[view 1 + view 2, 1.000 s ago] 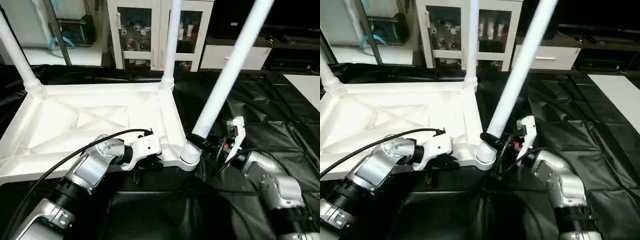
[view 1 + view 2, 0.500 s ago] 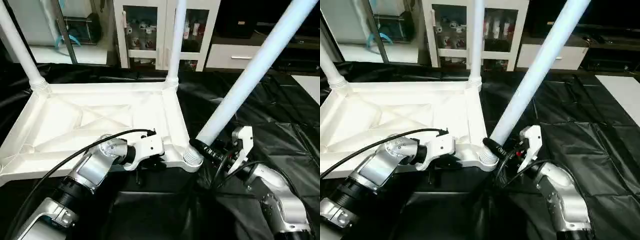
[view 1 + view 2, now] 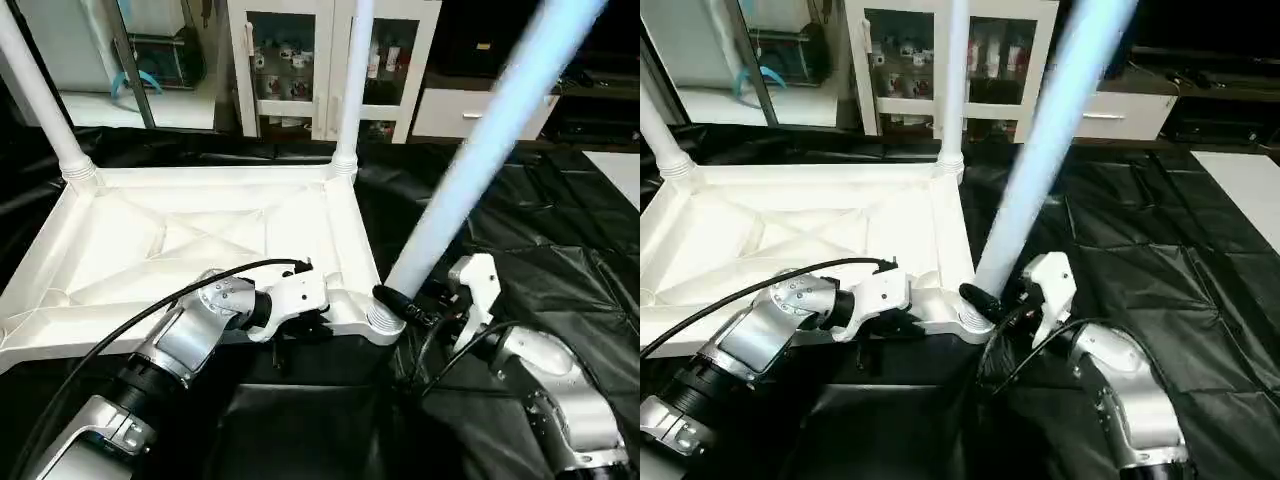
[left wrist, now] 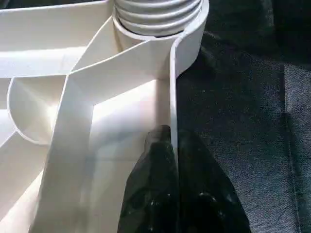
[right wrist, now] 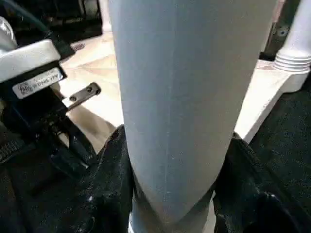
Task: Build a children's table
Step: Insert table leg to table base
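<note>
**Third leg at the near corner socket**

The white tabletop [image 3: 200,240] lies upside down on black sheeting [image 3: 540,220], two legs upright in its far corners. The left gripper [image 4: 173,145] is pinched tight on the near rim wall. The right gripper [image 5: 170,160] clasps the tilted leg [image 3: 470,170] at its base, just above the near corner socket [image 3: 383,318].

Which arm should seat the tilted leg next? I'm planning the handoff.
Right, likely. The right gripper already clasps the tilted leg just above the near corner socket, while the left gripper is pinched on the table top's rim, steadying it.
</note>
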Robot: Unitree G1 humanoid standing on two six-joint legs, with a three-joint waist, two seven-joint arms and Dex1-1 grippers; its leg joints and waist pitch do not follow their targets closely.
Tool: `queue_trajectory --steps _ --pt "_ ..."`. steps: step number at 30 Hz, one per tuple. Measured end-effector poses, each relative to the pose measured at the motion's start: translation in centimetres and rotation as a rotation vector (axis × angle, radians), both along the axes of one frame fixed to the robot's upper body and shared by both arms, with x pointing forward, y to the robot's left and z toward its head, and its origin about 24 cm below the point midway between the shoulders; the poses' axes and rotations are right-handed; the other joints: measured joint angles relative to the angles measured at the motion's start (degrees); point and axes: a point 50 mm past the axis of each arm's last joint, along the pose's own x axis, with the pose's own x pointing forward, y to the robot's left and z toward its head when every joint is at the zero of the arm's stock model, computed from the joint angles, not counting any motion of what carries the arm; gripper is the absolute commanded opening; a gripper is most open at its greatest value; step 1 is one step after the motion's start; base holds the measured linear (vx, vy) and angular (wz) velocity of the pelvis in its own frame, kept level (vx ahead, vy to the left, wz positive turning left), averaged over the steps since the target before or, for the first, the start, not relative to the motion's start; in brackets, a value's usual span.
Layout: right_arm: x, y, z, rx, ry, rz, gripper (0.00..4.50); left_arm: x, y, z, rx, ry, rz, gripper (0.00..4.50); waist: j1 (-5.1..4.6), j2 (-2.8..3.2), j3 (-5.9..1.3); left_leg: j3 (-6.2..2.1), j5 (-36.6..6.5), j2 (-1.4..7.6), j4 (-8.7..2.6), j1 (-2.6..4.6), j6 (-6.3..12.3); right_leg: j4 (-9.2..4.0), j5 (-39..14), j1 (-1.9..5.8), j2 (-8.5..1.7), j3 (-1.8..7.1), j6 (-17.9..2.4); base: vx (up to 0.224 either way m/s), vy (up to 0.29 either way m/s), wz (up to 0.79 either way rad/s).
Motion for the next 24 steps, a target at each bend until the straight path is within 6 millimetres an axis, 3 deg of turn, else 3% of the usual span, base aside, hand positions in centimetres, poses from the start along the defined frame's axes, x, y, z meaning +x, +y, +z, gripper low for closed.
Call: queue_trajectory --steps 11,15,20,24 --pt "0.9 0.6 -0.4 -0.038 0.042 0.019 1.85 0.1 0.4 -0.3 0.012 0.005 0.023 0.00 -0.16 -0.41 -0.20 0.00 0.00 0.00 -0.04 0.41 -0.01 -0.07 0.00 0.24 0.00 0.01 0.03 0.000 0.000 0.00" --pt "0.9 0.8 -0.6 -0.040 0.047 0.011 1.85 0.0 0.5 -0.5 0.013 0.010 0.030 0.00 -0.26 -0.41 -0.21 0.00 -0.01 -0.02 -0.54 0.97 -0.01 -0.85 -0.01 0.56 0.00 -0.08 0.06 0.000 0.000 0.00" --pt "1.0 1.0 -0.7 -0.028 0.040 -0.018 1.85 0.0 0.5 -0.5 0.012 0.011 0.042 0.00 -0.32 -0.39 -0.25 0.00 -0.01 -0.10 -0.75 1.06 -0.01 -1.13 -0.01 0.83 0.00 -0.05 0.05 0.000 0.000 0.00" --pt "2.3 1.8 -0.8 -0.020 0.035 -0.120 1.85 0.6 0.1 -0.7 0.001 0.004 0.121 0.00 -1.28 -0.36 -0.22 0.00 -0.01 -0.10 -0.78 1.15 -0.01 -1.15 -0.01 0.80 0.00 -0.06 0.05 0.000 0.000 0.00"
